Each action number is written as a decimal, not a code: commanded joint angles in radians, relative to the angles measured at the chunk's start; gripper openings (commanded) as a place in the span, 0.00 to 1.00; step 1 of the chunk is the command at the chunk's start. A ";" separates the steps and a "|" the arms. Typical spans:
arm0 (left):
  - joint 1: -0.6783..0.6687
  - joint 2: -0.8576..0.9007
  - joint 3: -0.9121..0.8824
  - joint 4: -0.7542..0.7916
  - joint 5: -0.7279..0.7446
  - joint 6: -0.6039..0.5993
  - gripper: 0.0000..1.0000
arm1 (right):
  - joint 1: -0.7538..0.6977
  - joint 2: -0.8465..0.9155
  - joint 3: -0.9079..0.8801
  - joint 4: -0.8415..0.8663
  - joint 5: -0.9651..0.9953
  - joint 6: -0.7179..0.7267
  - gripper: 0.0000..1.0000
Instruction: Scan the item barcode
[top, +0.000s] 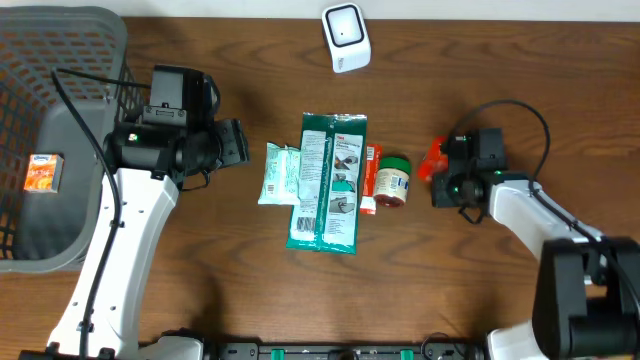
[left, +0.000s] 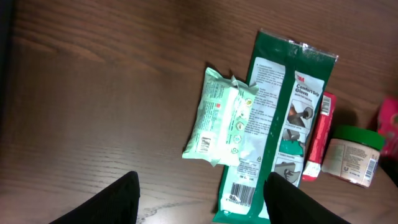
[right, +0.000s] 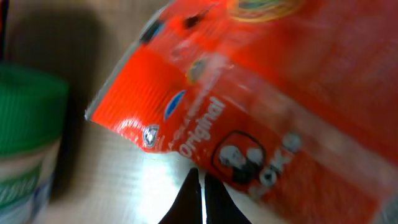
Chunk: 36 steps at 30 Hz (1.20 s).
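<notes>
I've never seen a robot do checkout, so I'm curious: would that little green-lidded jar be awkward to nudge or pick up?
Probably it rolls: the jar seems to lie on its side, round body on the table. It looks rigid, so it likely won't squash. The slim red packet right beside it might block rolling that way.

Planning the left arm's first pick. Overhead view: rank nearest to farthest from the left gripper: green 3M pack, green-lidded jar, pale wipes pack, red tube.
From the left gripper:
1. pale wipes pack, left edge of the cluster.
2. green 3M pack, centre.
3. red tube, just right of that pack.
4. green-lidded jar, far right.
</notes>
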 joint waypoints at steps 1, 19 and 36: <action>-0.001 0.000 -0.006 -0.003 -0.010 -0.001 0.65 | 0.002 0.024 0.011 0.102 0.030 -0.005 0.01; -0.001 0.000 -0.006 0.001 -0.010 -0.001 0.65 | -0.203 -0.140 0.337 -0.271 0.110 0.063 0.09; -0.001 0.000 -0.006 0.000 -0.010 -0.001 0.65 | -0.424 0.200 0.308 -0.182 -0.152 -0.034 0.05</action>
